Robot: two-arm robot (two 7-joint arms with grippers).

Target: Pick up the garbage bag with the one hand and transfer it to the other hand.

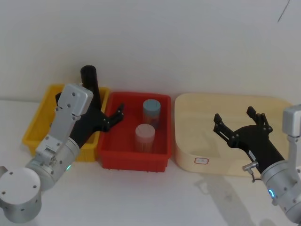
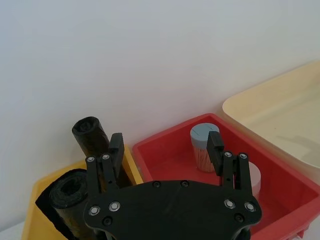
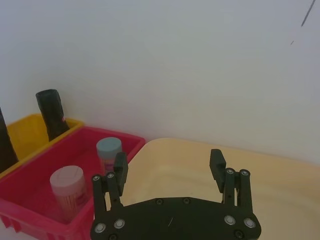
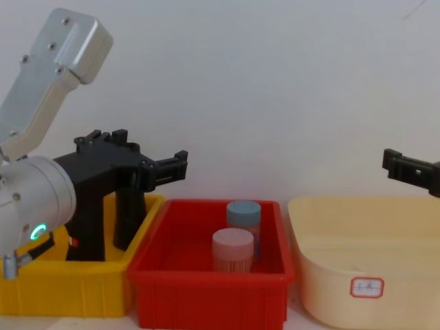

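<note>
Now, far left, the garbage bag (image 4: 86, 232) stands upright in the yellow bin (image 4: 62, 292), red mark low on it, with a 2nd black roll (image 4: 128, 220) just beside it. The left gripper (image 2: 166, 141) hovers where that bin meets the red bin (image 1: 131, 162), fingers spread wide, holding nothing. Over on the right, the right gripper (image 1: 234, 116) hangs above the cream tray (image 1: 188, 155), fingers parted too.

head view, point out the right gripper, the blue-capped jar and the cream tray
right gripper (image 1: 233, 114): head view, midway between its open fingertips
blue-capped jar (image 1: 152, 105): head view, on its cap
cream tray (image 1: 200, 134): head view, bare floor by its left wall
</note>
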